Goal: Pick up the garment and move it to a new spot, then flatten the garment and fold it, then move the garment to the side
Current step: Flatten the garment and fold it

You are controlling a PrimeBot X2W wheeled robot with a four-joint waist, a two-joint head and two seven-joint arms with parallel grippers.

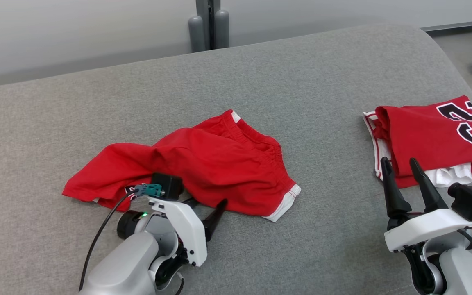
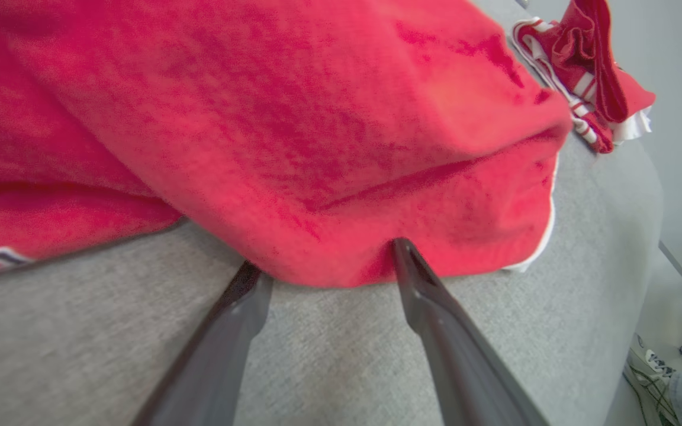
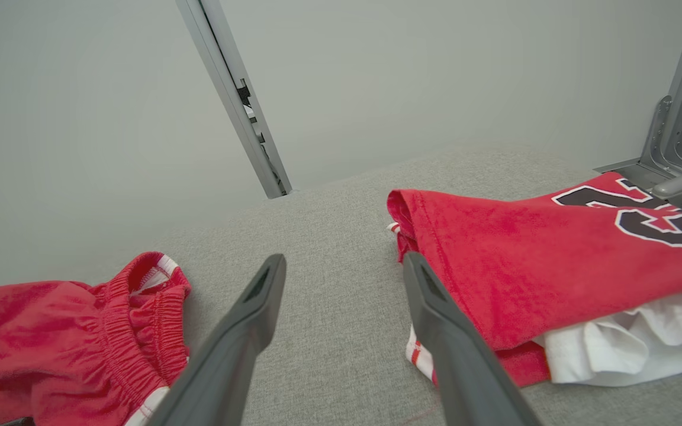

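- The grey pad (image 1: 260, 73) carries everything; nothing on it looks rigid.
- The shorts (image 1: 211, 164) lie crumpled left of centre on the pad, waistband (image 1: 260, 139) toward the right and legs toward the left. I judge them light, soft and limp, so they will sag and bunch from any single pinch. The elastic waistband or a doubled hem should give the firmest hold.
- A folded jersey (image 1: 432, 135) sits well apart, at the pad's right end.
- My left gripper (image 2: 326, 260) is spread wide, gripping nothing, with its tips touching the shorts' near edge. The left wrist view shows that contact; from the head, the wrist block hides one finger.
- My right gripper (image 1: 400, 162) is also released and empty, hovering just beside the jersey.
- The left wrist view also catches a shoe (image 2: 652, 370) on the floor past the pad.
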